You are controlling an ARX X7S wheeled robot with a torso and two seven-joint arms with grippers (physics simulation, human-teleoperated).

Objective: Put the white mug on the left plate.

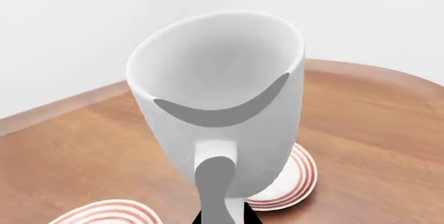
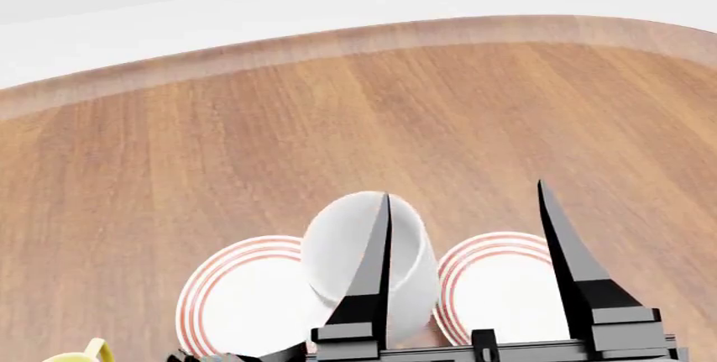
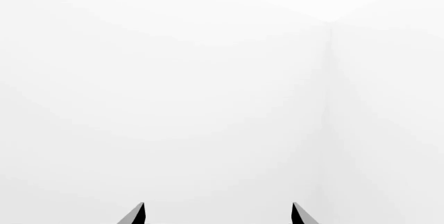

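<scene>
The white mug (image 2: 349, 249) hangs tilted above the table, between the left plate (image 2: 241, 295) and the other ringed plate (image 2: 505, 291), overlapping the left plate's right edge. In the left wrist view the mug (image 1: 222, 94) fills the frame, and my left gripper (image 1: 216, 218) is shut on its loop handle (image 1: 215, 182). The left plate (image 1: 104, 214) shows at that frame's lower edge. My right gripper (image 2: 464, 189) is raised close to the head camera, open and empty. In its own wrist view the right gripper (image 3: 217, 204) faces only a white wall.
The second red-ringed plate (image 1: 295, 182) lies partly behind the mug. A yellow-handled mug (image 2: 76, 354) peeks in at the bottom left of the head view. The wooden table (image 2: 336, 127) has a curved far rim against white walls.
</scene>
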